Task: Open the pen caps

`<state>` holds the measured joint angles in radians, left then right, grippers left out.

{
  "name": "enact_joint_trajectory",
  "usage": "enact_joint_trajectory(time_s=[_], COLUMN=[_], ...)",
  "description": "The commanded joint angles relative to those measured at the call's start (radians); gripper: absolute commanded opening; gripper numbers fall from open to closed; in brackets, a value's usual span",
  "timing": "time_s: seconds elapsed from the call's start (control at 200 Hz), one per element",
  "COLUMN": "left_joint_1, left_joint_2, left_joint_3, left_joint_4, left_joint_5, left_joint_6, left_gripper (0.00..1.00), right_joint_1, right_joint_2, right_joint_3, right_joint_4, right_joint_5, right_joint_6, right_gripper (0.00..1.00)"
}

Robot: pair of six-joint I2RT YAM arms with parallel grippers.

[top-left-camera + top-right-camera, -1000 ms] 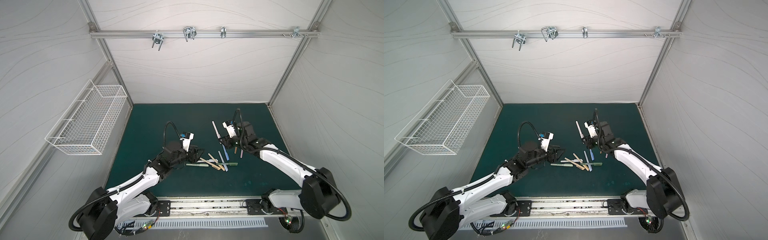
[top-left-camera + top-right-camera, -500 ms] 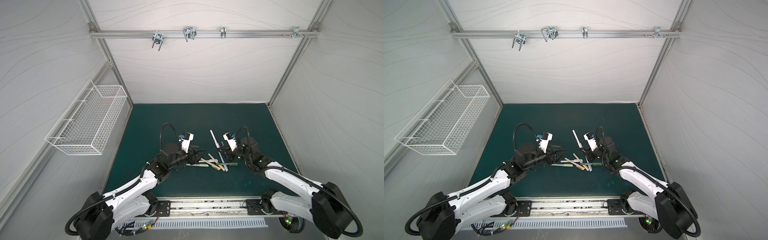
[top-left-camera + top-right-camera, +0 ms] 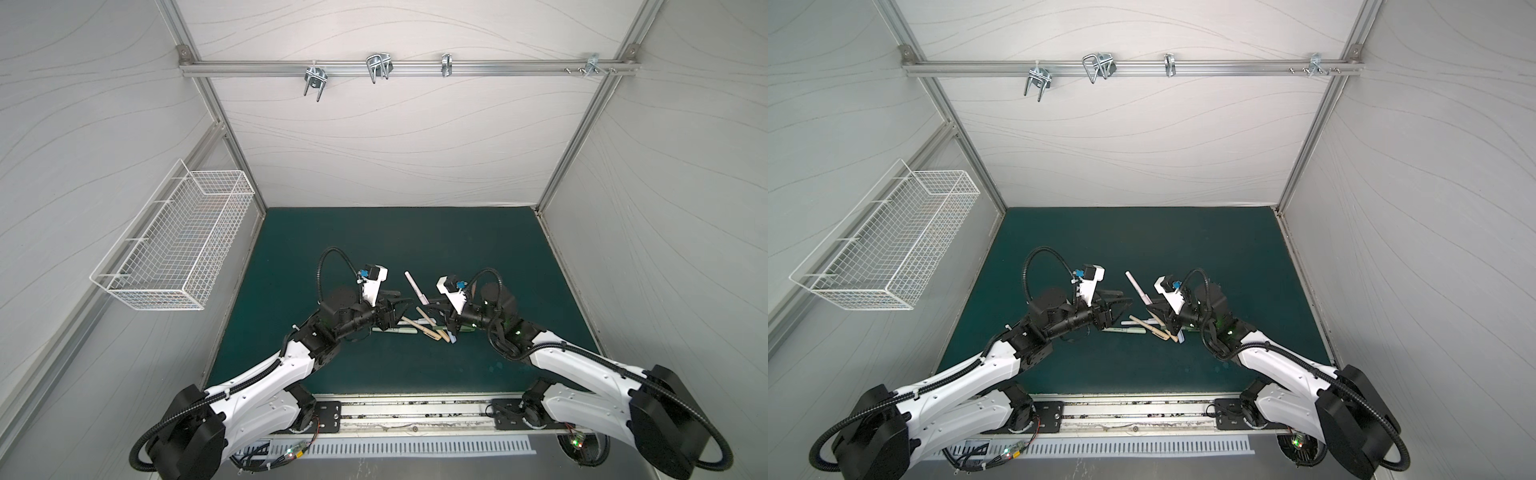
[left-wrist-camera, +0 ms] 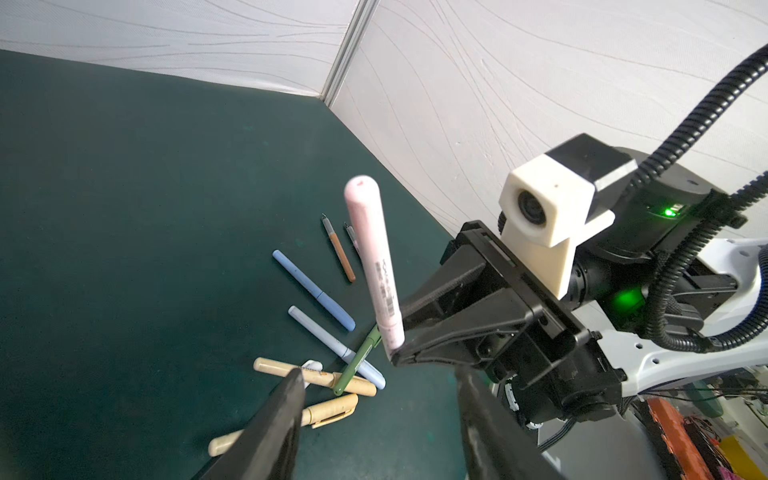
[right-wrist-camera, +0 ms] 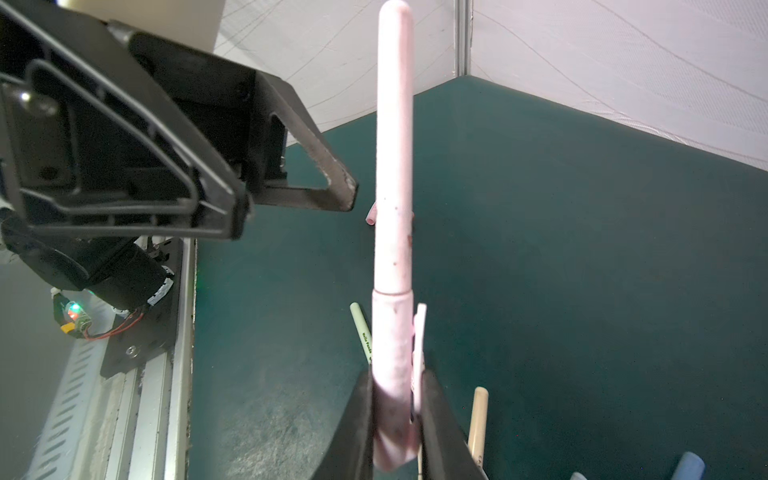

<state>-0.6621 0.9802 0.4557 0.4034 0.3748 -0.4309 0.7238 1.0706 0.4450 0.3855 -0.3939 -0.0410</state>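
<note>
Bright, even light — soft shadows, wide-angle distortion

On the mat (image 3: 415, 237), toward its front: pen pile (image 3: 415, 329). Just left of the pile, left gripper (image 3: 402, 305); just right of it, right gripper (image 3: 429, 306). Above the pile's rear edge, between both grippers, raised pen (image 3: 415, 286), tilted. Far left of the pile, wall-mounted wire basket (image 3: 174, 249).

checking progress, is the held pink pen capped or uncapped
Capped. The pink pen meets its cap flush at the seam; the right gripper clamps that cap.
</note>
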Motion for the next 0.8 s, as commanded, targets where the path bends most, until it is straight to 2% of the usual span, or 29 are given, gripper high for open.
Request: enact_joint_trajectory(time_s=[0.0, 0.395, 0.795], left_joint_1=[-0.005, -0.005, -0.004], left_joint_2=[-0.015, -0.085, -0.084], left_joint_3=[-0.001, -0.037, -0.029], left_joint_4=[0.064, 0.065, 0.058], left_joint_5=[0.004, -0.111, -0.084], left_joint_6=[0.0, -0.019, -0.014], left_gripper=[0.59, 0.51, 0.47], right_joint_1=[0.023, 0.044, 0.08], right_joint_2=[0.015, 0.043, 0.051], right_joint_3=[0.008, 0.014, 0.02], right_joint_4=[0.035, 0.021, -0.006], right_joint_5=[-0.036, -0.065, -0.024], right_joint_6=[-0.065, -0.153, -0.213], right_gripper=[0.07, 0.06, 0.05])
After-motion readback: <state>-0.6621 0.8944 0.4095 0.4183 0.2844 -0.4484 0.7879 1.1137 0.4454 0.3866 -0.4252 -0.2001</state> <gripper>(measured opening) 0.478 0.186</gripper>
